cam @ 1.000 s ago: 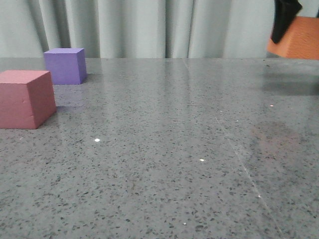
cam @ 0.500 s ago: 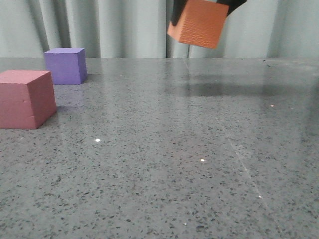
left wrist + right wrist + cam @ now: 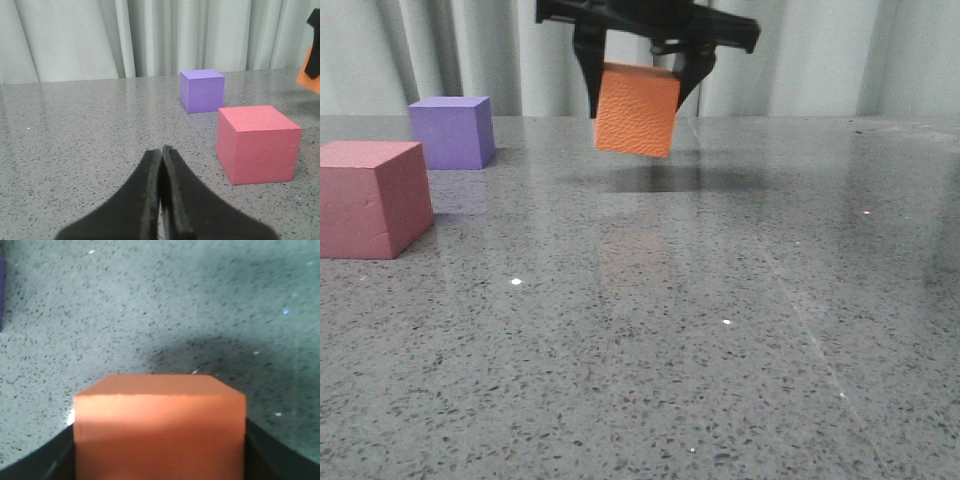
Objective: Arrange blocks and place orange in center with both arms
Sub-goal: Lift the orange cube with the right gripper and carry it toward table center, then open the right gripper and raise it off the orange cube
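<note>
Across the whole scene spreads a grey speckled table, glossy enough to carry reflections, with pale pleated curtains hanging behind its far edge. Above the middle of the table, toward the back, the right gripper hangs in the air, its two dark fingers pinching the orange cube from either side. That cube is clear of the surface and slightly tilted, with a dark shadow on the table beneath it. From the right wrist view the orange cube fills the space between the fingers, with the pebbled table below.

At the left side of the table sits the pink-red cube, flat on the surface. Just behind it, nearer the curtains and apart from it, stands the purple cube, also flat.

Low over the table to the left of both resting cubes, the left gripper has its fingertips pressed together on nothing; the pink-red cube and purple cube lie ahead of it.
</note>
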Tool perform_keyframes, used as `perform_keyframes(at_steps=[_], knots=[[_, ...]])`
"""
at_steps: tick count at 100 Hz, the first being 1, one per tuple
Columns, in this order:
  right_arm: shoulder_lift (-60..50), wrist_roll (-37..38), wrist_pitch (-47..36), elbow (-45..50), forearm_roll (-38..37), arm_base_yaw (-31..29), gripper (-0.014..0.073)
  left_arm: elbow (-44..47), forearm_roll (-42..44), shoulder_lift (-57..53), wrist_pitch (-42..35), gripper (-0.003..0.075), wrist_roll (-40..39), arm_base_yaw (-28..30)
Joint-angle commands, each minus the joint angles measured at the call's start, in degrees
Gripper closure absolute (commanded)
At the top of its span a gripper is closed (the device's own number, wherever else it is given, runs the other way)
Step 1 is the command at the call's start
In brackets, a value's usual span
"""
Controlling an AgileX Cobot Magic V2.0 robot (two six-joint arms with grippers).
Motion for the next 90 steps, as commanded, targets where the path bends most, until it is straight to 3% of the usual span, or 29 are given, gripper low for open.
perform_keyframes(at_steps=[1,39,70,90], knots=[[-2.4,1.2,-1.4,-2.4,-1.5,0.5,0.0328,3.2,-0.5,-1.8,-4.3,0.0739,-0.1,0.1],[-0.9,1.4,0.6,-2.4,-0.5,0.6,0.0315,3.2,-0.5,-1.8,-4.3,0.0739,-0.1,0.1],[-0.9,-0.6,0.6,-2.4,0.6,0.6,0.0032,3.2,-0.5,-1.8,-4.3,0.0739,-0.1,0.1],[-1.0,-1.5,0.0,-2.5,0.6,0.6,-0.001,3.2,-0.5,-1.8,-4.3,0.0739,-0.1,0.1]])
